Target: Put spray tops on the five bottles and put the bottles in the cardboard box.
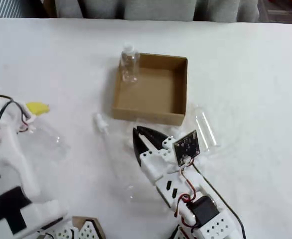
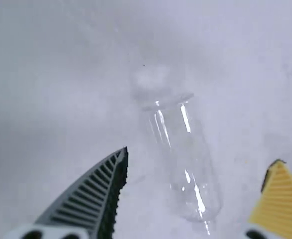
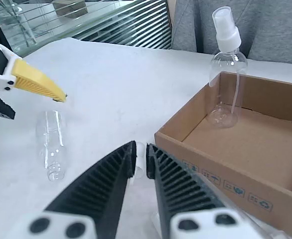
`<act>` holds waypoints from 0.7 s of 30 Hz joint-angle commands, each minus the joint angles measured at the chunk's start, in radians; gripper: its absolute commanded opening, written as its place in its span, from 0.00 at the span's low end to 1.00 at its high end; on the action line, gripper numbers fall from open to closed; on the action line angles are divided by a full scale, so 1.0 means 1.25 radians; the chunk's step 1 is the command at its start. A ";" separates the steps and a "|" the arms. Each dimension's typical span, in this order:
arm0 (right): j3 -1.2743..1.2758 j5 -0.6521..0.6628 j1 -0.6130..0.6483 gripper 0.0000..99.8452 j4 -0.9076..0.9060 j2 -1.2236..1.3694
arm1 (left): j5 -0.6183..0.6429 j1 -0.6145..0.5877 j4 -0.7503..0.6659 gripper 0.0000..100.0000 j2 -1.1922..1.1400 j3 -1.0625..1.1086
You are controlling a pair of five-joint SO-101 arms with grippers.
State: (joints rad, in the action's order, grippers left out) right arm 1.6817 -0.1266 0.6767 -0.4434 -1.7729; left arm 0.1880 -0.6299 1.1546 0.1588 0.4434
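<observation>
The cardboard box [image 1: 178,89] [image 3: 220,164] sits mid-table. One clear bottle with a white spray top [image 1: 129,62] [image 3: 225,64] stands in its far left corner. A loose white spray top [image 1: 101,122] lies on the table just left of the box's near corner. My right gripper [image 1: 135,129] [image 3: 141,145] hovers a little short of that spray top, its black fingers almost together with nothing held. A capless clear bottle [image 2: 183,154] [image 1: 54,142] [image 3: 51,144] lies flat under my left gripper [image 2: 201,155] [image 1: 36,115] [image 3: 36,107], which is open astride it. Another capless bottle [image 1: 206,130] lies right of the box.
The white table [image 1: 245,59] has bare room at the back and far right. The right arm's body [image 1: 186,189] crosses the near middle, and the left arm's base [image 1: 11,199] fills the near left. A brown cardboard piece [image 1: 86,226] lies at the front edge.
</observation>
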 commanded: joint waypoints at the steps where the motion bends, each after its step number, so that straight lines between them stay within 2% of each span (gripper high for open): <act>1: 0.007 0.011 -0.009 0.02 -0.009 0.001 | -0.185 0.001 0.131 0.36 0.152 0.000; 7: 0.007 0.011 -0.010 0.02 -0.009 0.002 | -0.609 0.025 0.242 0.01 0.245 0.002; 10: 0.007 0.011 -0.010 0.02 -0.009 0.002 | -0.741 0.023 0.302 0.08 0.245 0.034; 13: 0.007 0.011 -0.010 0.02 -0.009 0.003 | -0.876 0.034 0.296 0.06 0.245 0.126; 15: 0.007 0.011 -0.010 0.02 -0.009 0.004 | -0.965 0.064 0.247 0.02 0.245 0.195; 17: 0.007 0.011 -0.010 0.02 -0.009 0.006 | -1.020 0.080 0.182 0.02 0.245 0.249; 21: 0.007 0.011 -0.010 0.02 -0.009 0.006 | -1.061 0.085 0.036 0.02 0.245 0.327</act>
State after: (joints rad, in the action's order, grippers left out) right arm 1.6817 -0.1266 0.6767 -0.4434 -1.7729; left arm -1.0840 -0.5470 1.3571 0.4258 0.7933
